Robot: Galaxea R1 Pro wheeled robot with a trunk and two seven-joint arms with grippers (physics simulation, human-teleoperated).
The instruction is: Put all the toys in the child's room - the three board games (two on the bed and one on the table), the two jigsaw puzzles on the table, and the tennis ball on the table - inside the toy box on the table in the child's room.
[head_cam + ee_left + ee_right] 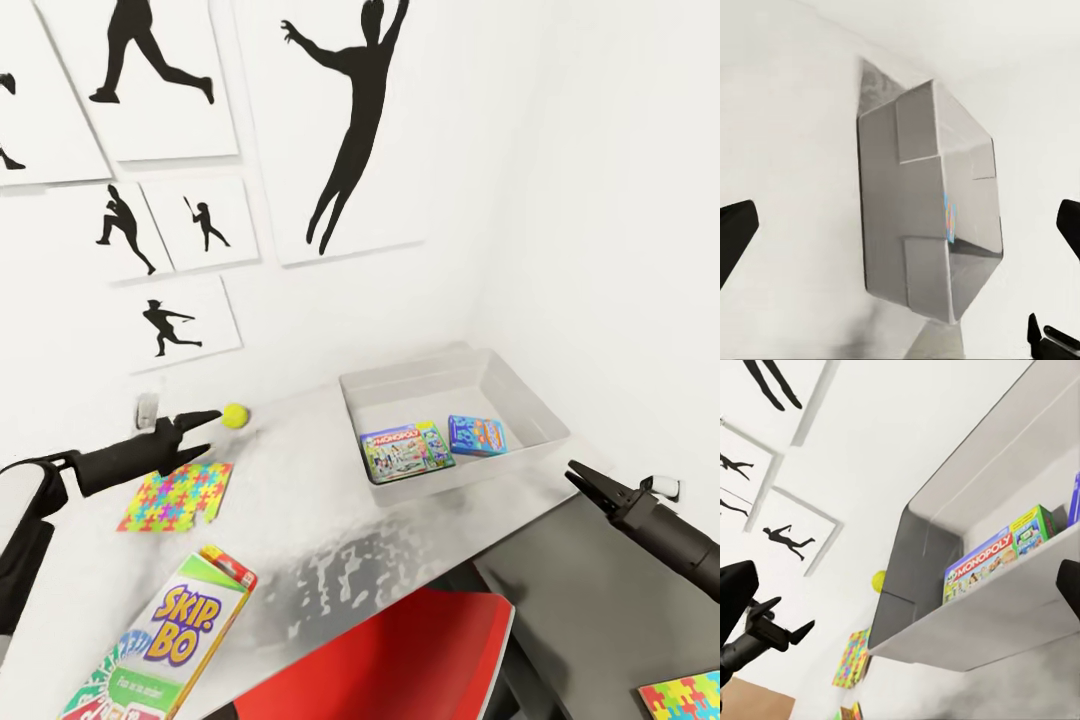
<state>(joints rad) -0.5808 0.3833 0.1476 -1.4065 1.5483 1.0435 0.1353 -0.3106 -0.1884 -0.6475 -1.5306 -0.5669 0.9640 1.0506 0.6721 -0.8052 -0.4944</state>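
Toy box (455,385) sits on the white table (300,500) near the corner, holding a Monopoly box (405,450) and a smaller blue game (476,435), both upright on its floor. Left gripper (205,420) jaws parted, empty, tips just beside the tennis ball (235,415). Right gripper (578,474) spread, empty, beside the box. Jigsaw puzzle (178,497) under left arm; Skip-Bo box (170,640) near the table edge; red chair (400,660) below.

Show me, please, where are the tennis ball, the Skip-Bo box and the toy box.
tennis ball (236,415), head view: middle of the yellow ball.
Skip-Bo box (185,628), head view: on the printed logo of its top face.
toy box (455,374), head view: bare inner face of its far wall.
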